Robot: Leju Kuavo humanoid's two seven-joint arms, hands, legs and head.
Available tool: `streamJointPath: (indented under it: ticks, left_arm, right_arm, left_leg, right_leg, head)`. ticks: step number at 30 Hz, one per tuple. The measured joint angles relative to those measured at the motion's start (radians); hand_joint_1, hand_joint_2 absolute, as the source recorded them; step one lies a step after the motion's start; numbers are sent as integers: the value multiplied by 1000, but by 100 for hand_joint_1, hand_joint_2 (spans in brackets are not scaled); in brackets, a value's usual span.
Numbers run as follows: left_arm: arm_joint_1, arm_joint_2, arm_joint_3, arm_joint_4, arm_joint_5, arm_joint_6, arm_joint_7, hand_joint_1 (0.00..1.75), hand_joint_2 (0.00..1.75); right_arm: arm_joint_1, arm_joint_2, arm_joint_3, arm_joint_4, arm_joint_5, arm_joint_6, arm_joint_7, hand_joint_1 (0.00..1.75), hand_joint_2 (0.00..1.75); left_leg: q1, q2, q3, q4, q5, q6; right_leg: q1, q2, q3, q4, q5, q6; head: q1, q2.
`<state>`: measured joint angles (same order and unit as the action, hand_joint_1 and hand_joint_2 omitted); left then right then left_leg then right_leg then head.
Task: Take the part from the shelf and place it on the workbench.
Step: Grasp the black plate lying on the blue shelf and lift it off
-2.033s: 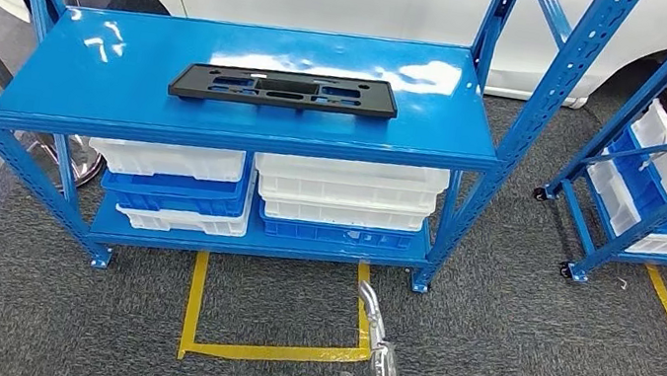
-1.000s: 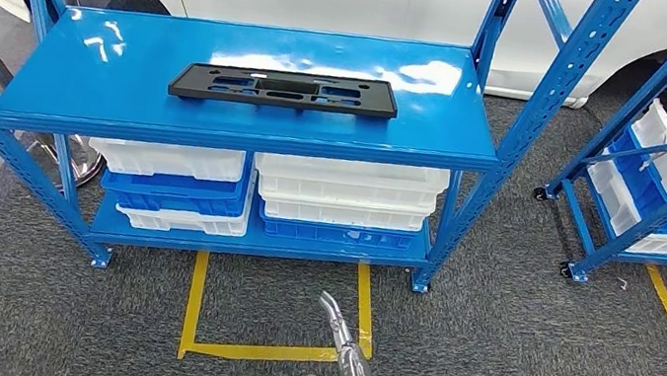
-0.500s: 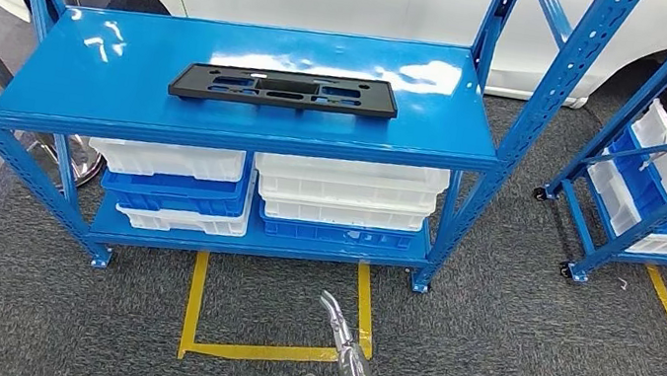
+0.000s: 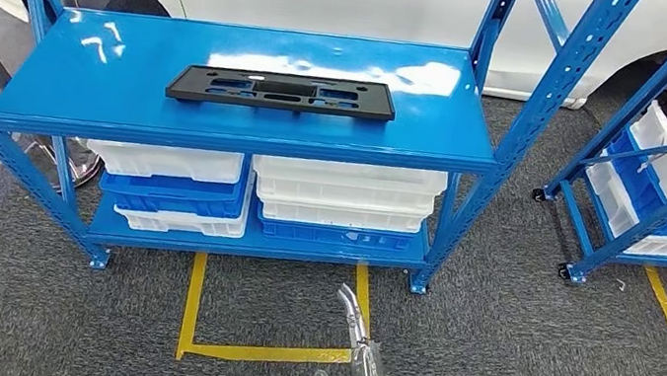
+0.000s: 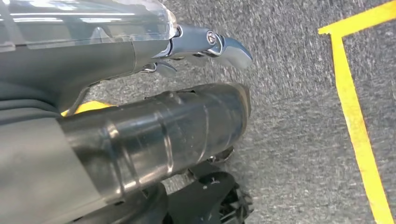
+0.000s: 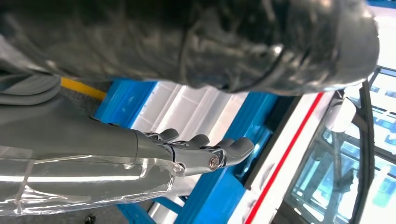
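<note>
Two blue steel shelf racks (image 4: 249, 126); seven stacked white and blue plastic trays (image 4: 348, 200) under the nearer one. One flat black perforated plastic part (image 4: 281, 90) lies on its top shelf. Right robot hand (image 6: 205, 149) and left robot hand (image 5: 205, 42): fingers extended, empty. No legible writing.

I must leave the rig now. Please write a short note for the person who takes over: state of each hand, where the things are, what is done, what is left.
Left hand: hangs low over the grey carpet, holds nothing, fingers apart.
Right hand: raised toward the blue shelf, fingers apart, nothing in it.
The black part lies flat on the shelf's top board, untouched. White and blue bins are stacked on the board below.
Done: nothing yet.
Left: reach the part, grasp it, carry it to the workbench.
</note>
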<state>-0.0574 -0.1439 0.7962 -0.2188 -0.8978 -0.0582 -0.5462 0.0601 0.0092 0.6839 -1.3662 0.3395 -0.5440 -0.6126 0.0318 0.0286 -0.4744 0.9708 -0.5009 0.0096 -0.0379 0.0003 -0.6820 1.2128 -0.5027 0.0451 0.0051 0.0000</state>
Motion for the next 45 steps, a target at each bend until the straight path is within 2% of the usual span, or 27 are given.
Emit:
streamJointPath:
  ticks: [1, 3, 5, 7, 8, 9, 11, 12, 13, 14, 15, 17, 19, 23, 25, 27, 28, 29, 31, 33, 34, 38, 40, 42, 43, 44, 45]
  left_arm:
    - [0, 0, 1, 0, -3, -1, -1, 0, 0]
    - [0, 2, 1, 0, -12, 0, -12, 0, 0]
    - [1, 2, 0, 1, -24, 5, -30, 0, 0]
    - [2, -1, -1, 1, -31, 12, -37, 0, 0]
    - [1, -2, -1, 1, -32, 15, -39, 0, 0]
    - [1, -3, -1, 1, -33, 16, -41, 0, 0]
    - [2, -4, -1, 2, -35, 16, -43, 0, 0]
    - [4, -5, -1, 2, -35, 17, -43, 0, 0]
    - [6, -5, -1, 2, -35, 17, -43, 0, 0]
    - [8, -5, -1, 2, -35, 17, -43, 0, 0]
    - [10, -5, -1, 2, -36, 17, -43, 0, 0]
    - [11, -4, -1, 2, -37, 17, -43, 0, 0]
    - [9, -4, -1, 3, -38, 19, -44, 0, 0]
    - [10, -6, -1, 4, -42, 21, -45, 0, 0]
    - [11, -7, -1, 4, -43, 22, -45, 0, 0]
    - [9, -7, -1, 4, -44, 22, -45, 0, 0]
    - [10, -8, -1, 4, -44, 22, -45, 0, 0]
    - [10, -8, -1, 4, -44, 22, -45, 0, 0]
    - [11, -9, -1, 5, -44, 22, -45, 0, 0]
    - [10, -10, -1, 5, -45, 22, -45, 0, 0]
    - [10, -11, -1, 5, -45, 22, -45, 0, 0]
    - [7, -11, -1, 5, -47, 26, -45, 0, 0]
    - [5, -11, -1, 5, -49, 29, -45, 0, 0]
    - [6, -11, -1, 6, -51, 31, -45, 0, 0]
    - [7, -11, -1, 6, -52, 31, -45, 0, 0]
    - [8, -11, -1, 7, -54, 31, -45, 0, 0]
    - [8, -11, -1, 7, -55, 31, -45, 0, 0]
  right_arm:
    - [1, 0, -2, -1, 3, 0, 0, 0, 0]
    - [5, 1, -5, -4, 5, -4, 2, 0, 0]
    - [10, 2, -9, -9, 8, -13, 4, 0, 0]
    - [14, 3, -14, -14, 11, -19, 5, 0, 0]
    - [15, 3, -15, -17, 12, -20, 5, 0, 0]
    - [16, 3, -16, -19, 14, -21, 5, 0, 0]
    - [16, 3, -17, -22, 15, -22, 5, 0, 0]
    - [17, 3, -17, -22, 15, -22, 5, 0, 0]
    - [17, 3, -18, -22, 15, -22, 6, 0, 0]
    - [17, 4, -18, -22, 15, -23, 7, 0, 0]
    - [18, 4, -19, -22, 15, -24, 7, 0, 0]
    - [18, 5, -19, -23, 16, -28, 9, 0, 0]
    - [20, 5, -21, -25, 17, -32, 10, 0, 0]
    - [21, 6, -24, -28, 19, -35, 14, 0, 0]
    - [22, 5, -26, -29, 20, -35, 14, 0, 0]
    - [23, 5, -28, -30, 20, -35, 14, 0, 0]
    - [24, 5, -29, -30, 20, -35, 14, 0, 0]
    - [25, 5, -30, -30, 20, -35, 14, 0, 0]
    - [25, 5, -30, -30, 20, -35, 15, 0, 0]
    - [25, 5, -30, -30, 20, -35, 15, 0, 0]
    - [26, 5, -30, -30, 20, -35, 15, 0, 0]
    - [26, 6, -30, -31, 22, -36, 17, 0, 0]
    - [26, 7, -30, -32, 28, -36, 21, 0, 0]
    - [25, 7, -31, -32, 36, -36, 27, 0, 0]
    - [25, 7, -31, -32, 40, -36, 31, 0, 0]
    - [24, 7, -31, -32, 43, -35, 35, 0, 0]
    - [23, 7, -32, -32, 46, -35, 38, 0, 0]
  left_leg:
    - [4, -1, 3, 6, -9, -10]
    - [4, -1, 2, 22, -27, -29]
    - [0, 0, 0, 25, -33, -41]
    - [5, 0, 5, 26, -42, -48]
    - [7, -2, -2, 48, -57, -49]
    - [7, -7, -22, 91, -80, -50]
    - [4, -15, -97, 233, -137, -45]
    - [1, -17, -138, 299, -153, -42]
    - [-2, -18, -167, 335, -150, -37]
    - [-5, -18, -177, 332, -126, -30]
    - [-10, -19, -170, 291, -84, -20]
    - [-22, -22, -130, 164, -3, 4]
    - [-32, -25, -104, 87, 22, 18]
    - [-29, -23, -86, 50, 27, 20]
    - [-24, -20, -75, 35, 31, 25]
    - [-24, -19, -72, 34, 28, 28]
    - [-24, -19, -71, 35, 26, 28]
    - [-23, -19, -68, 36, 23, 26]
    - [-22, -19, -58, 38, 14, 21]
    - [-24, -20, -53, 45, 3, 9]
    - [-25, -20, -53, 47, -1, 3]
    - [-23, -18, -50, 54, -17, -17]
    - [-20, -20, -82, 128, -59, -25]
    - [-20, -20, -151, 258, -110, -30]
    - [-19, -20, -181, 307, -119, -31]
    - [-19, -20, -195, 320, -107, -31]
    - [-20, -20, -191, 296, -77, -29]
  right_leg:
    - [-3, -4, 27, -60, 31, 6]
    - [-2, -10, 61, -143, 56, 1]
    - [4, -9, 58, -147, 43, -21]
    - [6, -4, 59, -144, 38, -40]
    - [6, -2, 62, -146, 36, -47]
    - [8, -1, 67, -147, 33, -54]
    - [15, 0, 72, -147, 28, -64]
    - [20, 2, 75, -147, 25, -68]
    - [25, 5, 79, -147, 22, -72]
    - [29, 9, 84, -147, 19, -74]
    - [34, 13, 91, -147, 16, -76]
    - [40, 17, 100, -147, 9, -76]
    - [40, 20, 99, -147, 6, -70]
    - [36, 18, 97, -141, -1, -48]
    - [35, 12, 61, -63, -45, -37]
    - [30, 10, -8, 59, -95, -29]
    - [27, 10, -32, 98, -101, -25]
    - [25, 8, -39, 100, -86, -23]
    - [21, 3, 6, -5, -10, -21]
    - [23, 0, 61, -122, 37, -28]
    - [25, -1, 73, -148, 40, -33]
    - [26, 4, 82, -165, 35, -59]
    - [23, 3, 92, -174, 34, -70]
    - [25, 2, 97, -175, 30, -76]
    - [26, 3, 100, -175, 28, -78]
    - [27, 5, 103, -174, 25, -79]
    - [28, 7, 108, -174, 22, -78]
  head:
    - [0, 0]
    - [4, 0]
    - [6, 0]
    - [5, 0]
    - [5, 0]
    - [5, 0]
    - [5, 0]
    - [5, 0]
    - [5, 0]
    - [5, 0]
    - [5, 0]
    - [5, 0]
    - [6, 0]
    - [5, 0]
    - [6, 0]
    - [6, 0]
    - [6, 0]
    - [6, 0]
    - [6, 0]
    - [6, 0]
    - [6, 0]
    - [6, 0]
    - [5, 0]
    - [5, 0]
    - [5, 0]
    - [5, 0]
    - [5, 0]
